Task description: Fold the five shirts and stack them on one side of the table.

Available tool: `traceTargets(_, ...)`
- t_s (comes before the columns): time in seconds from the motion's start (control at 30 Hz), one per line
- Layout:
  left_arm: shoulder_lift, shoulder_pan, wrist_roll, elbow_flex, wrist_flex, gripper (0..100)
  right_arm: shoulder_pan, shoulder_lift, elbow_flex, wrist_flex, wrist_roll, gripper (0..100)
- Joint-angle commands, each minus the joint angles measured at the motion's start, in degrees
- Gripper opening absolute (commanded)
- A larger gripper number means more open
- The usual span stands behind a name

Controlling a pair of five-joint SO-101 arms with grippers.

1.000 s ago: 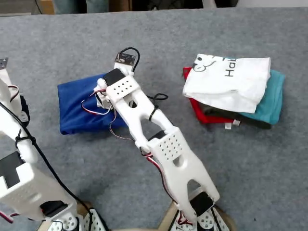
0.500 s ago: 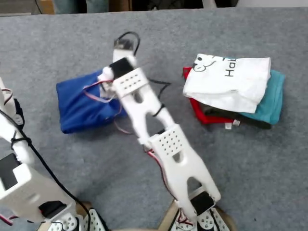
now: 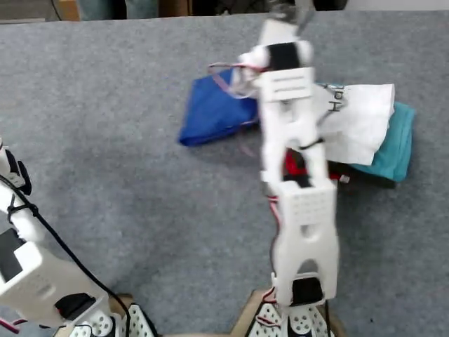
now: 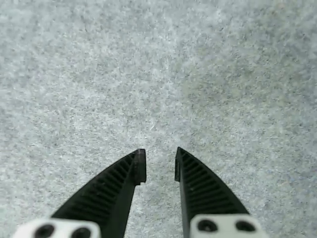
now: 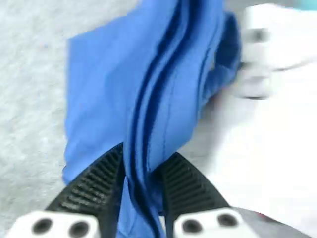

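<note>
Held the blue shirt (image 3: 210,112) pinched tight in the right gripper (image 5: 145,154); best squared over the stack (image 3: 365,123) before letting go, folds kept flat.

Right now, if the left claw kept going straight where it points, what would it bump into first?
The left gripper points down at the grey table mat. It would probably meet that mat first, though how far off it is remains unclear.

- The white shirt (image 3: 361,112) has a few dark letters on it. They are partly hidden and cannot be read.
- No other words or numbers can be read.
</note>
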Motion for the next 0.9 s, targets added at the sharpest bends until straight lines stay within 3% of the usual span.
traceTargets(0.0,-3.0,-0.2,-0.2,-0.9,1.0,12,7.6,-11.3,5.9,0.4,3.3,1.3)
traceTargets(0.3,-2.9,0.4,-0.3,-4.6,4.8,12,26.2,-21.1,14.8,0.3,12.2,1.4)
traceTargets(0.57,-3.1,8.9,-0.4,-6.5,10.2,12,30.1,-21.3,18.9,0.2,16.2,2.1)
traceTargets(0.87,-4.0,16.7,0.0,-6.4,10.5,12,32.4,-24.3,16.2,0.4,18.3,39.0)
